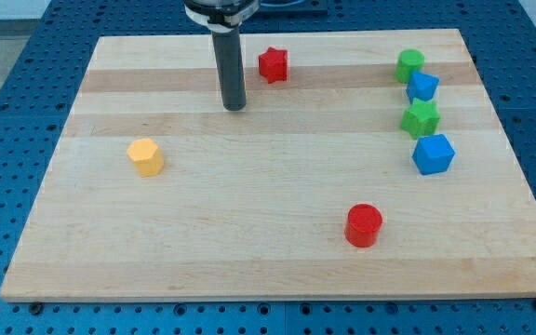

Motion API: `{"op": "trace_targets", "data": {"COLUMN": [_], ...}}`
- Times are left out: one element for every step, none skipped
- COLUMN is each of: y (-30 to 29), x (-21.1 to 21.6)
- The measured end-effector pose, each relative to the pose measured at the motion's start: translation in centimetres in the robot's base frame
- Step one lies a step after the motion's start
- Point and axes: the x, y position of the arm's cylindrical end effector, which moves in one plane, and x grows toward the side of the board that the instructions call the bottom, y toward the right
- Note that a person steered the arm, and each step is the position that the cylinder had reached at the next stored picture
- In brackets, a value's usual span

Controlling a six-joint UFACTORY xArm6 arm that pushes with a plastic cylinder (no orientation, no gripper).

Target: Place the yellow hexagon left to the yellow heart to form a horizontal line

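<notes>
Near the desk's (277, 270) top, my tip (234, 106) stands well apart from the yellow hexagon (145, 156); no hand, no heart visible. Approach from the hexagon's left, push gently.

Board (277, 186): pale wood, lengthwise grain bands alternating light tan and slightly darker honey. All places given relative to the board.

- Yellow hexagon (145, 156), left part: orange-yellow.
- Red star (273, 64), near top edge: bright red.
- Red cylinder (363, 225), lower middle-right: same red.
- Right side, top to bottom: green cylinder (410, 65), blue block (422, 87), green star (421, 118), blue block (433, 154), shape unclear.
- My tip (234, 106), upper middle: dark grey rod.
- Surround: blue perforated table (7, 112).
</notes>
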Motion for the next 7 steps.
{"op": "trace_targets", "data": {"y": [0.0,0.0,0.0,0.2,0.7,-2.2,-7.8], "x": [-2.4,-3.2,-3.2,0.1,10.4,16.9,16.1]}}
